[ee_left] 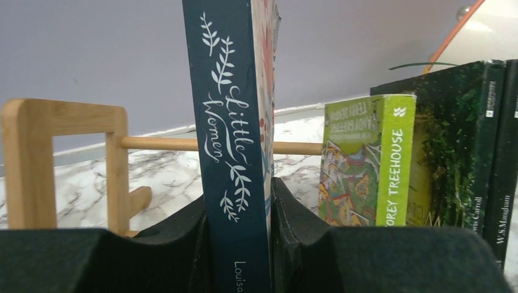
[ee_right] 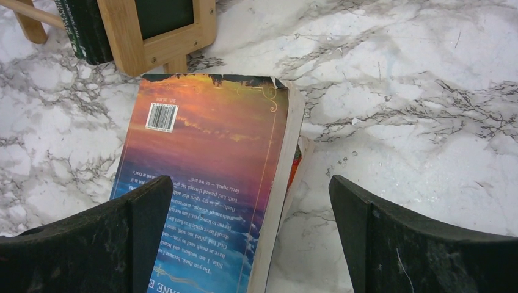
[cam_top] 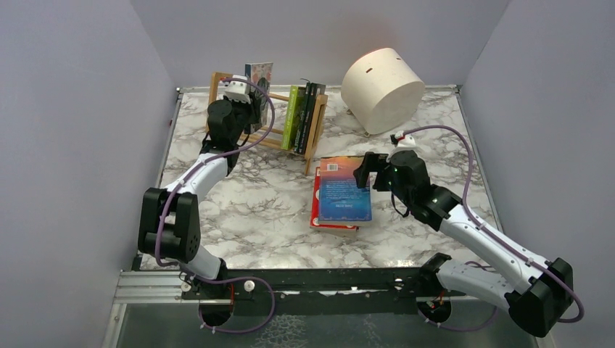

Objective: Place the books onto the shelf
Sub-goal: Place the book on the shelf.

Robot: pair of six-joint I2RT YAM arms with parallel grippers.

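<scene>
Left claw [ee_left: 239, 210] clenched on the Little Women book [ee_left: 229, 122], pads pressing both covers around the middle of its height; the book is upright, navy spine towards my wrist camera, at the left part of the shelf [ee_left: 36, 165]; whether its foot rests on the slats I cannot tell. At the shelf's right end stand a lime green Treehouse book [ee_left: 394, 159], a dark green book [ee_left: 455, 134] and a black book [ee_left: 507, 152], close together, spines out.

Right claw [ee_right: 250, 195] released, jaws wide, grasping nothing; it hangs over the right edge of the sunset-covered book [ee_right: 201, 159], which lies barcode up on a red book [cam_top: 315, 206], flat on the bench [ee_right: 427, 91] just beside the shelf's right end; one finger over the cover, the other over bare marble.
</scene>
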